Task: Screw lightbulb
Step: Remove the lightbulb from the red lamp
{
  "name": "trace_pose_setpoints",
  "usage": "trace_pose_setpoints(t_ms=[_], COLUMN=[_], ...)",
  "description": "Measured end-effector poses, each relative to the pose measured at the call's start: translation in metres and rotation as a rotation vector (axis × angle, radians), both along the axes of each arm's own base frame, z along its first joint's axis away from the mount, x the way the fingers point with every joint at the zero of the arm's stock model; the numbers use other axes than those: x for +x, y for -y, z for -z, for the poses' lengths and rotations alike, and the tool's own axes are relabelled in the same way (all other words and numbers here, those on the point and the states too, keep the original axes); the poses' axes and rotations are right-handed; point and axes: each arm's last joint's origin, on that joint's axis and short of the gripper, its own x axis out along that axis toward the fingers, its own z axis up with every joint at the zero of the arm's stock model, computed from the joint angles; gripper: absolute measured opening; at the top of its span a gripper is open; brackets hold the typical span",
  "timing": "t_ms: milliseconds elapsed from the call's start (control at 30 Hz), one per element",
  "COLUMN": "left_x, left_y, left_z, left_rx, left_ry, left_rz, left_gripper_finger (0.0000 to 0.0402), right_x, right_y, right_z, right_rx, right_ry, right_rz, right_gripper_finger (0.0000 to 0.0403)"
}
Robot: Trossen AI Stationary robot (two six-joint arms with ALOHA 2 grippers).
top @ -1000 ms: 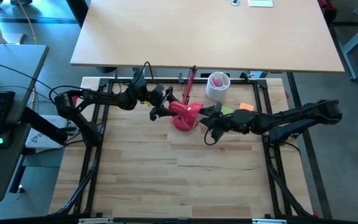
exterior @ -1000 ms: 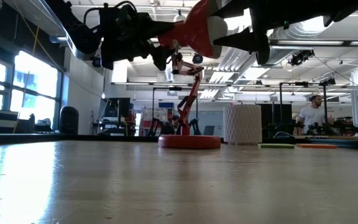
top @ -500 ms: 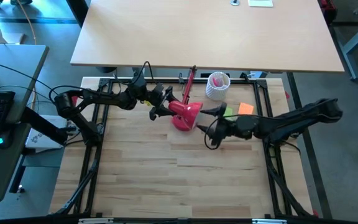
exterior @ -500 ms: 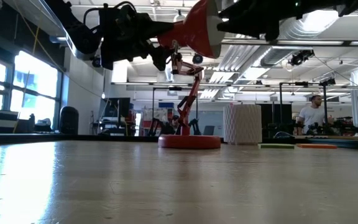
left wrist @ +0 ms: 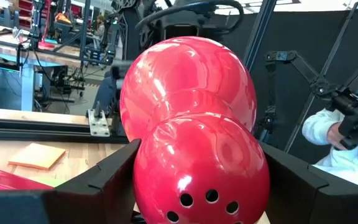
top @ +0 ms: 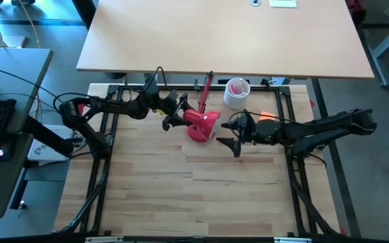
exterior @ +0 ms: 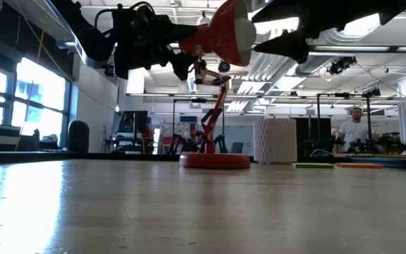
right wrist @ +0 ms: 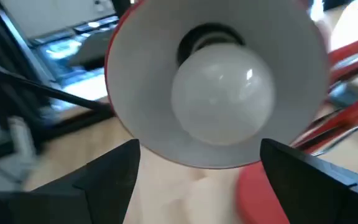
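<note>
Lightbulb (right wrist: 222,93): small white globe, seated in the socket at the back of the red lamp shade (right wrist: 135,134); its base is hidden in the dark socket. Long axis runs along the shade's own axis, globe end facing out of the shade's mouth toward the right hand.

Lamp shade (top: 201,125): red outside, white inside, raised above the tabletop (top: 181,196), mouth turned toward the right arm's side. In the low view the shade (exterior: 220,35) hangs high over the lamp's round red base (exterior: 215,161).

Left hand (top: 174,121): clasped on the rear dome of the shade (left wrist: 197,168), one finger on either side.

Right hand (top: 235,138): released, fingers spread wide, just in front of the shade's mouth, apart from bulb and shade; it grasps nothing.

White perforated cup (top: 236,93): stands behind the lamp, near the tabletop's far edge.

Orange note (top: 267,116): flat beside the cup.

Person (exterior: 351,130): in the room beyond.
</note>
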Motion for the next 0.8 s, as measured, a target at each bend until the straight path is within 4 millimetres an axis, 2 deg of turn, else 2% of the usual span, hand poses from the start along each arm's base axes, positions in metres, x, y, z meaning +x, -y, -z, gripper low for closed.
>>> trace_pose_setpoints(t_ms=[133, 333, 467, 667, 800], left_x=[0.0, 0.0, 0.0, 0.0, 0.0], left_y=[0.0, 0.0, 0.0, 0.0, 0.0], left_z=[0.0, 0.0, 0.0, 0.0, 0.0], left_rx=[0.001, 0.003, 0.003, 0.004, 0.004], left_ry=[0.001, 0.001, 0.001, 0.001, 0.001], left_rz=[0.0, -0.001, -0.002, 0.001, 0.001], left_gripper_finger=[0.0257, 0.0257, 0.0257, 0.0257, 0.0257], right_x=[0.007, 0.015, 0.016, 0.016, 0.016], right_y=[0.009, 0.02, 0.025, 0.029, 0.029], right_z=[0.001, 0.002, 0.004, 0.003, 0.002], right_rx=[0.094, 0.111, 0.076, -0.066, -0.274], right_ry=[0.048, 0.103, 0.09, 0.069, 0.031], right_rz=[0.012, 0.011, 0.019, 0.008, -0.016], right_gripper_finger=[0.033, 0.0329, 0.0308, 0.0243, 0.0219])
